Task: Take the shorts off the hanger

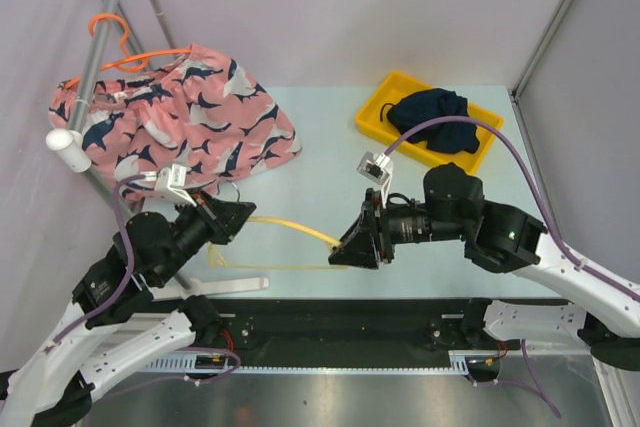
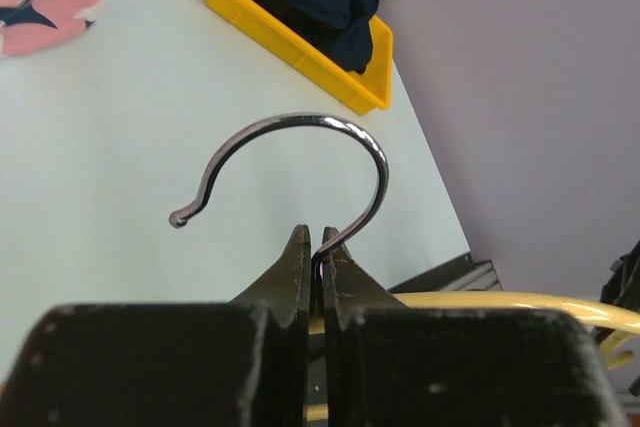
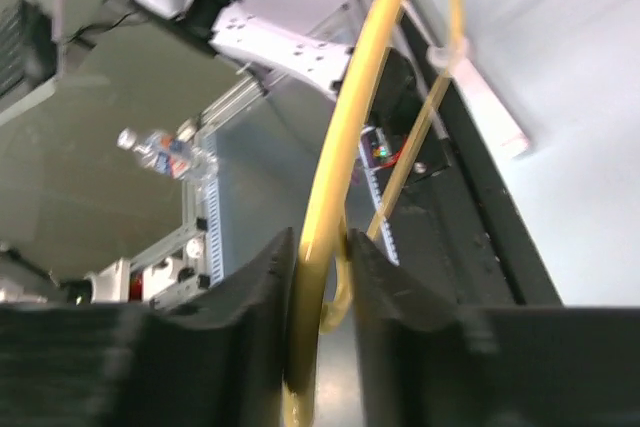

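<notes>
Finding: the task stood part done. The navy shorts lay bunched in the yellow bin at the far right of the table, clear of any hanger. The pink shark-print shorts hung on the orange hanger, which was hooked over the slanted rail at the far left.

A bare yellow hanger was held between the two arms above the near part of the table. The left gripper had its jaws together, pinching the stem of the hanger's metal hook. The right gripper had its jaws drawn in around one yellow arm of the hanger, but a gap still showed between it and the right-hand finger in the right wrist view.

Assessment: the step in hand looked like disposal of the emptied hanger, not garment removal. The next move called for passing that hanger to the right gripper, the left jaws releasing it, then a reach to the far left corner for the pink pair. That garment is soft and would likely need one gripper steadying the orange hanger while the other drew the waistband off.
</notes>
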`<action>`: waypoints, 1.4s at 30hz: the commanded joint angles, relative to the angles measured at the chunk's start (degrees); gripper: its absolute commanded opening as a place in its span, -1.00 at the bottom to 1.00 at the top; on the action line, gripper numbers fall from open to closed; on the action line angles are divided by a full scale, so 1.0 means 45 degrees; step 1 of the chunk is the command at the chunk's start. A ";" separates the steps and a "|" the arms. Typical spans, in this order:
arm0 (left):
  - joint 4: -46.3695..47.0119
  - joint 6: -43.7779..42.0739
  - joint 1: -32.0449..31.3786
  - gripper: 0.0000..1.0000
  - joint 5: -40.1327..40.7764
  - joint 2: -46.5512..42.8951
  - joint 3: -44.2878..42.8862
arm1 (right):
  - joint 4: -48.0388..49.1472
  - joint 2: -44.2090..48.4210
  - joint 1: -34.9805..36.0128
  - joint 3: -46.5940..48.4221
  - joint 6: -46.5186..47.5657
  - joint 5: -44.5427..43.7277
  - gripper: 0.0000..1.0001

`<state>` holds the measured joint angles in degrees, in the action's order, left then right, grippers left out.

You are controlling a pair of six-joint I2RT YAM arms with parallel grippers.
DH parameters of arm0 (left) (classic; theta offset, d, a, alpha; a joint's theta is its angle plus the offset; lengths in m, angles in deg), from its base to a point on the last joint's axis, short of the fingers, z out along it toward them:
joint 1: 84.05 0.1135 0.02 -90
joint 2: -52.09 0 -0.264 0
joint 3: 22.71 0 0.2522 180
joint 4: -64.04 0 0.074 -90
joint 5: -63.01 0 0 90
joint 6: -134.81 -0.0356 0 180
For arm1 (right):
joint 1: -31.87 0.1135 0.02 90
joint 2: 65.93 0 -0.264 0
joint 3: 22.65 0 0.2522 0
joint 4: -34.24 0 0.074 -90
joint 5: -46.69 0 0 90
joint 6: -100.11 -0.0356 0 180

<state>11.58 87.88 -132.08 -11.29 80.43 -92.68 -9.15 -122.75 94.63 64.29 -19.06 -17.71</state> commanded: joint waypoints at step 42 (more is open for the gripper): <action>-0.1361 -0.0352 -0.0049 0.96 -0.4174 -0.5320 -0.0615 | 0.9726 -0.2236 -0.3616 0.0845 -0.0726 0.2612 -1.00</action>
<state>8.74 87.73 -132.14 -29.93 58.05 -93.47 19.57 -131.78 77.69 64.16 -20.50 -9.51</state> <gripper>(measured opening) 0.974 0.149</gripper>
